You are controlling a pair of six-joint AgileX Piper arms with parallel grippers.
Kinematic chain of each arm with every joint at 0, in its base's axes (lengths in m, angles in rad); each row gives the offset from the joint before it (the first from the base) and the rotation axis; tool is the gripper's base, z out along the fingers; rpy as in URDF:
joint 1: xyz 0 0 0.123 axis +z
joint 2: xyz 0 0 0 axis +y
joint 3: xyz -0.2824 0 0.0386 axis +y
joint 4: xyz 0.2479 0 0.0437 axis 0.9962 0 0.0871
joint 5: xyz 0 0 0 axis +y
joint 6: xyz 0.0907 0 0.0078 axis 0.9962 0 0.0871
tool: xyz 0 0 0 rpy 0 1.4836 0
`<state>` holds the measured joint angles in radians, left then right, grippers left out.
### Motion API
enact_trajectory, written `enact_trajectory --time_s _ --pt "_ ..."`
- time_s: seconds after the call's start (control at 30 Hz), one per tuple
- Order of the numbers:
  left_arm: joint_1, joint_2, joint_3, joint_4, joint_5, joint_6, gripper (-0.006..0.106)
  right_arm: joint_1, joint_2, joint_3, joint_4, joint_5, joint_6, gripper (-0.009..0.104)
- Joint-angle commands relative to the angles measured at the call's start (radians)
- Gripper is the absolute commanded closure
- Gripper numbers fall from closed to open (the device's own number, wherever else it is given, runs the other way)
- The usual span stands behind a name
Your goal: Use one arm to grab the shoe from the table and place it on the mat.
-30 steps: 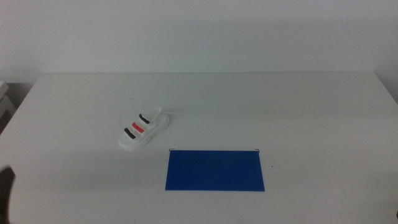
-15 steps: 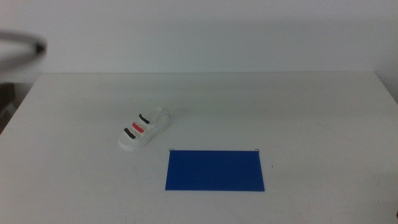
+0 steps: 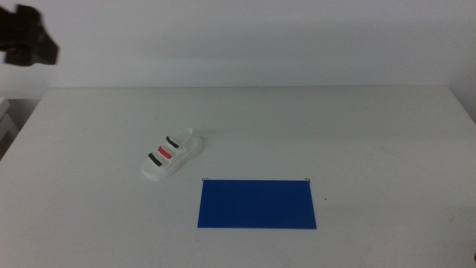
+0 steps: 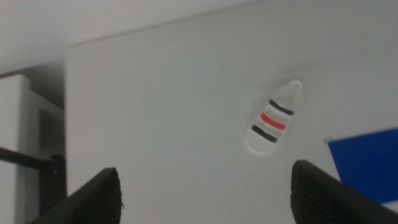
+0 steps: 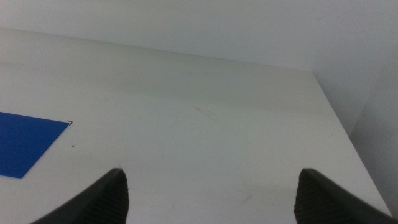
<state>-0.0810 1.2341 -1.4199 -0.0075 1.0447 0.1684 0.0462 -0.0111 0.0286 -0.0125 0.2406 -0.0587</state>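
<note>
The white shoe [image 3: 172, 155] with two black straps and a red one lies on the white table [image 3: 335, 134], left of centre. Just to its front right lies the blue mat [image 3: 256, 204], apart from it. A dark part of the left arm [image 3: 26, 37] shows high at the far left, well away from the shoe. In the left wrist view the left gripper [image 4: 205, 193] is open and empty, high above the table, with the shoe [image 4: 275, 118] and a corner of the mat [image 4: 367, 162] below. The right gripper [image 5: 211, 199] is open and empty over the table's right part, the mat's [image 5: 25, 143] corner nearby.
The table's left edge [image 4: 65, 124] drops to a dark gap with white furniture [image 4: 18, 143] beside it. A pale wall [image 3: 245, 37] stands behind the table.
The left arm has risen from the picture's lower left edge to the upper left corner. Shoe and mat have not moved.
</note>
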Motion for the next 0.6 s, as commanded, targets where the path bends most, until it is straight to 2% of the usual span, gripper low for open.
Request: enact_trajectory --time_s 0.0,0.33,0.47,0.57 --pt "-0.005 0.043 -0.084 -0.036 0.000 0.028 0.007 -0.001 0.004 0.005 -0.010 -0.073 -0.010 0.017" --pt "-0.005 0.306 -0.172 -0.117 0.073 0.059 0.007 -0.001 0.004 0.005 -0.010 -0.073 -0.010 0.017" --pt "-0.005 0.393 -0.183 -0.150 0.063 0.155 0.007 -0.001 0.004 0.005 -0.010 -0.073 -0.010 0.017" --pt "-0.029 0.470 -0.219 -0.133 0.068 0.162 0.007 -0.001 0.004 0.005 -0.010 -0.073 -0.010 0.017"
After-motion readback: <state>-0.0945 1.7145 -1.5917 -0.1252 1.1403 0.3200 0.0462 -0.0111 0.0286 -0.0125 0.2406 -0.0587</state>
